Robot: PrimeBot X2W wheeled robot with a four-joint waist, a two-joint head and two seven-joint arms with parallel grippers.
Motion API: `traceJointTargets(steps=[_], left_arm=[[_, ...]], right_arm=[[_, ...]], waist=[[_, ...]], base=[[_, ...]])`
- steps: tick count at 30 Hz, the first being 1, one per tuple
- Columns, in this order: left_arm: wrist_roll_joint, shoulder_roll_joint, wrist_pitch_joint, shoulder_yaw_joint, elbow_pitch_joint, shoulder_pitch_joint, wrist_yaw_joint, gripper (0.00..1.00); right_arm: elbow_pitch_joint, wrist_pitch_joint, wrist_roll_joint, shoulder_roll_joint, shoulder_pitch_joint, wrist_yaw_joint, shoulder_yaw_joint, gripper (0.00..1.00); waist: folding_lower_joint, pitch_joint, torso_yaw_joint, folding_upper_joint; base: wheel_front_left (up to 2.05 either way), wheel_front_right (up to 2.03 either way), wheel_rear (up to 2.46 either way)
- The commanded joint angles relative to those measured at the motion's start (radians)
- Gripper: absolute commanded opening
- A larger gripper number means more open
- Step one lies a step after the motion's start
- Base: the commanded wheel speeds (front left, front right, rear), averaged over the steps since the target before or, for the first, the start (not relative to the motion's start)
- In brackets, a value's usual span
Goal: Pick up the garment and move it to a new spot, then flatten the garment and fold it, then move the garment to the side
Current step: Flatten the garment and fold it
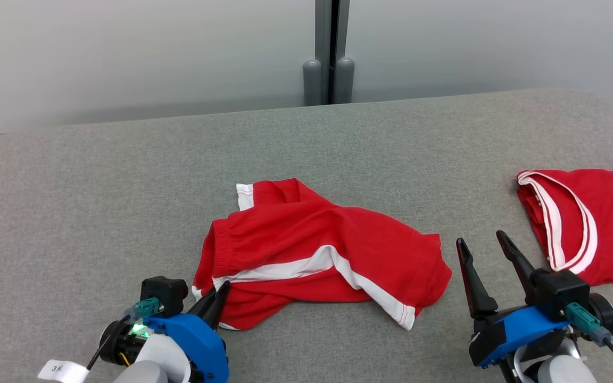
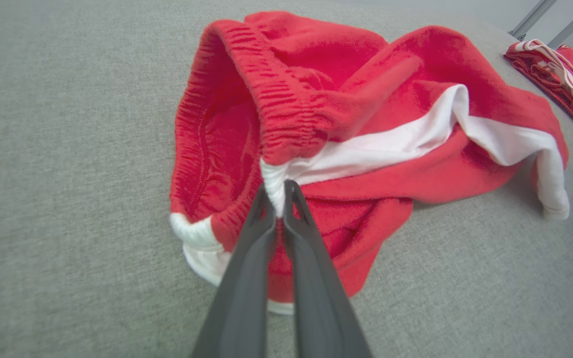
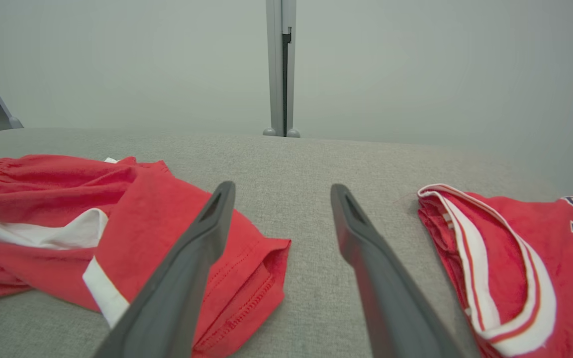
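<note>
Left end effector [image 2: 277,193] is just opening at the waistband [image 2: 272,102] of the shorts [image 1: 317,250], a limp, light cloth; right end effector [image 1: 481,240] gapes empty beside the shorts.

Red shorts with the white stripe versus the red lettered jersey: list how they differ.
The red shorts with the white stripe lie crumpled at centre; the red lettered jersey lies flatter at the right, cut off by the head view's edge. The jersey bears dark lettering; the shorts show none. The left hand is just opening at the shorts' waistband; nothing grips the jersey. Both are red with white trim.
</note>
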Motion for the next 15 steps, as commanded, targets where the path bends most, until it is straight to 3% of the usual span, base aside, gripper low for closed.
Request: traceJointTargets(steps=[1, 6, 15], left_arm=[[0.008, 0.011, -0.011, 0.009, -0.017, 0.017, 0.018, 1.00], [0.001, 0.010, -0.048, 0.024, -0.062, 0.052, 0.049, 1.00], [0.004, 0.009, -0.238, 0.133, -0.153, 0.125, 0.112, 1.00]], right_arm=[[-0.006, 0.003, 0.003, 0.000, 0.009, 0.000, 0.000, 1.00], [-0.010, 0.006, 0.006, 0.000, 0.011, 0.000, -0.001, 1.00], [-0.028, 0.013, -0.002, -0.001, 0.040, 0.000, -0.051, 1.00]], waist=[[0.0000, -0.001, 0.004, 0.0000], [0.0000, -0.012, 0.010, 0.0000], [0.0000, -0.054, 0.027, 0.0000]], base=[[0.00, 0.00, 0.00], [0.00, 0.00, 0.00], [0.00, 0.00, 0.00]])
